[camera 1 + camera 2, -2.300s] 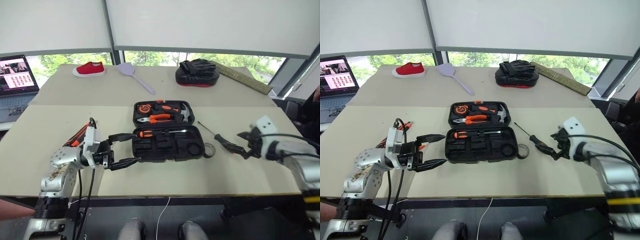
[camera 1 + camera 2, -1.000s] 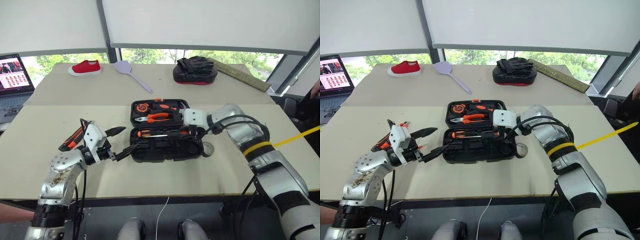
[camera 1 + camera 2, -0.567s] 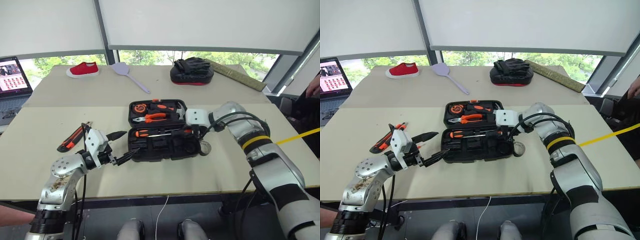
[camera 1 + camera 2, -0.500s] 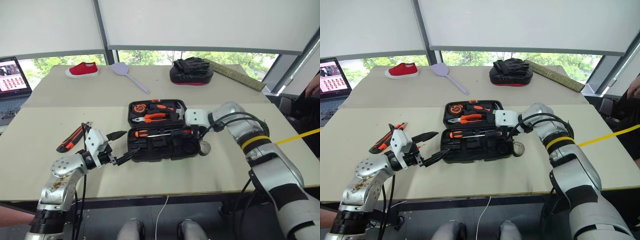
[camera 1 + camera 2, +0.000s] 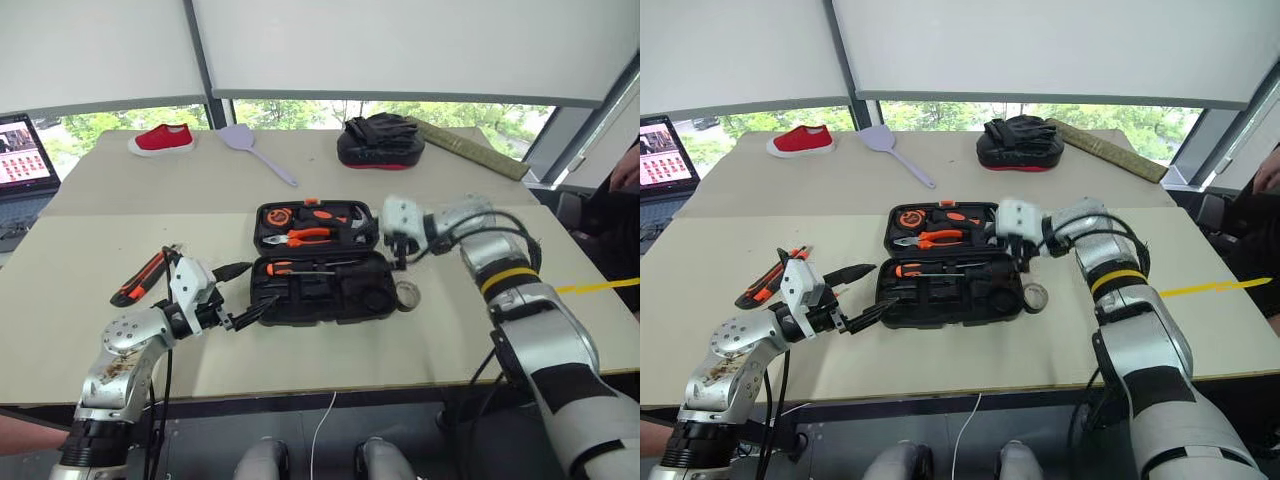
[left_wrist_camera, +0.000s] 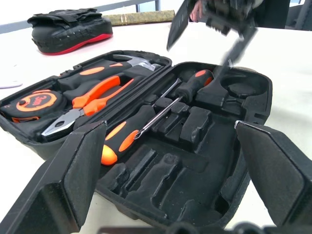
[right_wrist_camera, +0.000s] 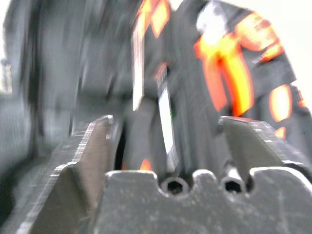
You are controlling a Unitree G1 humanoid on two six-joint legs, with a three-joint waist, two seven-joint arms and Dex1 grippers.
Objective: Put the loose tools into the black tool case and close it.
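Left eye view showed the flat black moulded-plastic tool case [image 5: 318,273] lying open near the middle of the pale beige table [image 5: 300,180], its lid half toward the far side and its base half toward the robot. In the lid half sat an orange-and-black tape measure [image 5: 271,217], orange-handled pliers [image 5: 308,236] and a hammer with a black-and-orange handle [image 5: 335,213]. In the base half two screwdrivers lay along the far edge: one with an orange-and-black handle [image 5: 282,268] and one with a mostly black handle [image 6: 192,84], their shafts overlapping. The remaining recesses of the base were bare.

A small grey tape roll [image 5: 407,295] lay on the table just beside the case's right end. An orange-and-black utility knife [image 5: 139,279] lay on the table well to the left of the case.

The left gripper [image 5: 244,292] hung at the case's left end with its two black fingers spread wide and nothing between them. The right gripper [image 5: 401,252] hung above the case's right end, pointing down toward the base half; its fingers [image 7: 90,161] stood apart with nothing clamped between them.

On the far part of the table lay a red shoe [image 5: 160,139], a lilac spatula [image 5: 256,150] and a black padded mitt with a red rim [image 5: 382,142].
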